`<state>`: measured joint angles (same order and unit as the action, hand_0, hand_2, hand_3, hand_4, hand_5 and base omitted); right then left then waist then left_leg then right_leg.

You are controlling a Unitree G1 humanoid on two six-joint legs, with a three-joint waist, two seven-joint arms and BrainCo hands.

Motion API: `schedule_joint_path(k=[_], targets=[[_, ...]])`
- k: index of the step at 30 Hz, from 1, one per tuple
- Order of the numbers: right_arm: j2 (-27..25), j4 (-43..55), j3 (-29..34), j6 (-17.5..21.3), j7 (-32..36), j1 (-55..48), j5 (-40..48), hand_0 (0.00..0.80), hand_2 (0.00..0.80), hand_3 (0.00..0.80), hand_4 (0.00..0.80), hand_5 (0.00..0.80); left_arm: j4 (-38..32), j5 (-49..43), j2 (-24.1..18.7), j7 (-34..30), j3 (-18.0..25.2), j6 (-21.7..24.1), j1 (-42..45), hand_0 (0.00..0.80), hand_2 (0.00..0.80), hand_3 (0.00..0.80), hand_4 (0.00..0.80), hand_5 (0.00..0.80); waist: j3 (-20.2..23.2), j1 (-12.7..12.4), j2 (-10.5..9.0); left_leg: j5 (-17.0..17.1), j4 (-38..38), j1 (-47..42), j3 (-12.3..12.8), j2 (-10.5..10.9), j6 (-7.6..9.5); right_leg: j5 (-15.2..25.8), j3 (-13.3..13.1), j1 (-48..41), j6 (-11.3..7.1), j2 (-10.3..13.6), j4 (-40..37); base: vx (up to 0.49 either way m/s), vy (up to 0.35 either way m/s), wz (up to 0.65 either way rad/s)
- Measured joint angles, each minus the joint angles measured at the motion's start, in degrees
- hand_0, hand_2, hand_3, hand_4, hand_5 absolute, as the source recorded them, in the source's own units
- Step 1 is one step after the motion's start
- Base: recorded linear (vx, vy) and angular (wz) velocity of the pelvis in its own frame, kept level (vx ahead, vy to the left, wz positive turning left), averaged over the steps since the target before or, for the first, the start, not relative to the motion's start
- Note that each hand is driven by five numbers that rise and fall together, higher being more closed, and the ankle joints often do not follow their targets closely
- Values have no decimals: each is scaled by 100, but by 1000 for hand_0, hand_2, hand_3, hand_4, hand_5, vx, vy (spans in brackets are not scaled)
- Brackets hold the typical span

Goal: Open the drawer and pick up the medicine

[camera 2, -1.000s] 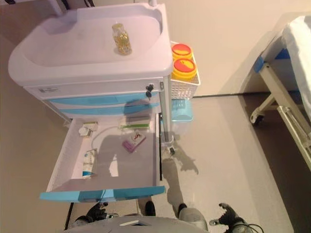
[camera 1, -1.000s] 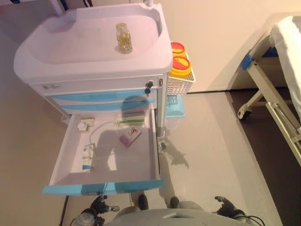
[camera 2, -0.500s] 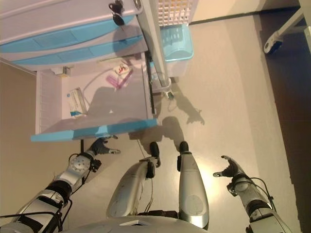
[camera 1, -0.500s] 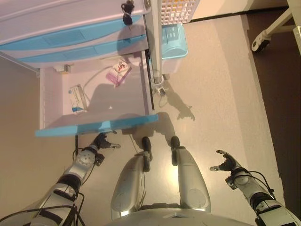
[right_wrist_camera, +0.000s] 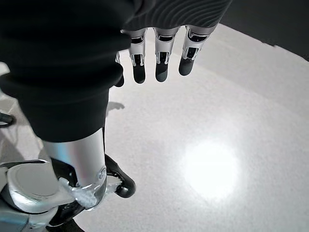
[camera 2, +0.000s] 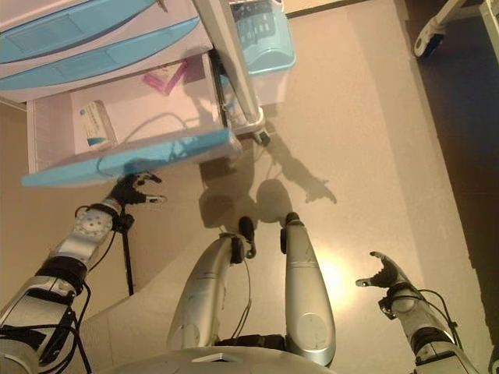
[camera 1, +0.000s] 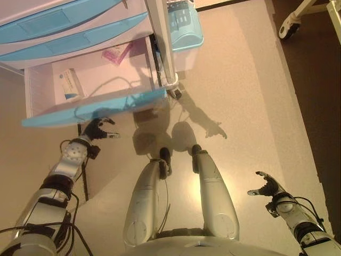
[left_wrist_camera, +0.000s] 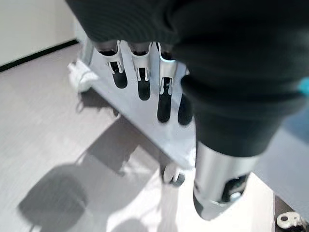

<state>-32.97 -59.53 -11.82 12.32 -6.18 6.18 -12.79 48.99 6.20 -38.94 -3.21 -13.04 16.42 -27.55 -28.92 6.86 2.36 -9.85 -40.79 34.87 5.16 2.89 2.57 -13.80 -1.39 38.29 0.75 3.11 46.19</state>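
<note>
Since a moment ago, the camera has tilted further down and both hands have moved. Bottom drawer of the medical cart stands open; a medicine box lies inside. Left hand hangs just below its front, fingers relaxed, empty. Right hand hangs released over the floor.

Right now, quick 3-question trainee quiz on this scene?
1. True or false: the drawer is open.
2. What does the left robot hand hold? A) a box B) nothing C) the drawer handle
3. Where does the right robot hand hang: over the drawer or over the floor?

Key: 1 true. 2 B: its fingers are straight, just below the drawer front. 3 over the floor, open and empty. A white box and a pink pack lie in the drawer.
</note>
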Motion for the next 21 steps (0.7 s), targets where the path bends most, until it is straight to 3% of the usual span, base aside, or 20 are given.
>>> schedule_joint_path(k=[7,17,21], targets=[[6,-123,-45,59,-254,-31,63,0,0,0,0,0,308,-1,-464,769,-1,-23,-765,0,0,0,0,0,-24,130,-43,-93,-225,187,26,-22,-14,-5,-131,191,-4,-132,134,53,49,-9],[56,-345,-292,277,-553,-70,160,0,0,0,0,0,921,-275,-723,3299,-25,-333,-2365,0,0,0,0,0,-22,310,-106,-174,-400,376,4,-99,-48,10,-214,351,11,-276,188,40,39,-6],[55,-326,-367,248,-598,-71,211,0,0,0,0,0,1198,-396,-725,3914,-114,-541,-2606,0,0,0,0,0,-20,384,-129,-165,-409,380,25,-107,-31,61,-270,371,-27,-324,180,-1,28,-9]])
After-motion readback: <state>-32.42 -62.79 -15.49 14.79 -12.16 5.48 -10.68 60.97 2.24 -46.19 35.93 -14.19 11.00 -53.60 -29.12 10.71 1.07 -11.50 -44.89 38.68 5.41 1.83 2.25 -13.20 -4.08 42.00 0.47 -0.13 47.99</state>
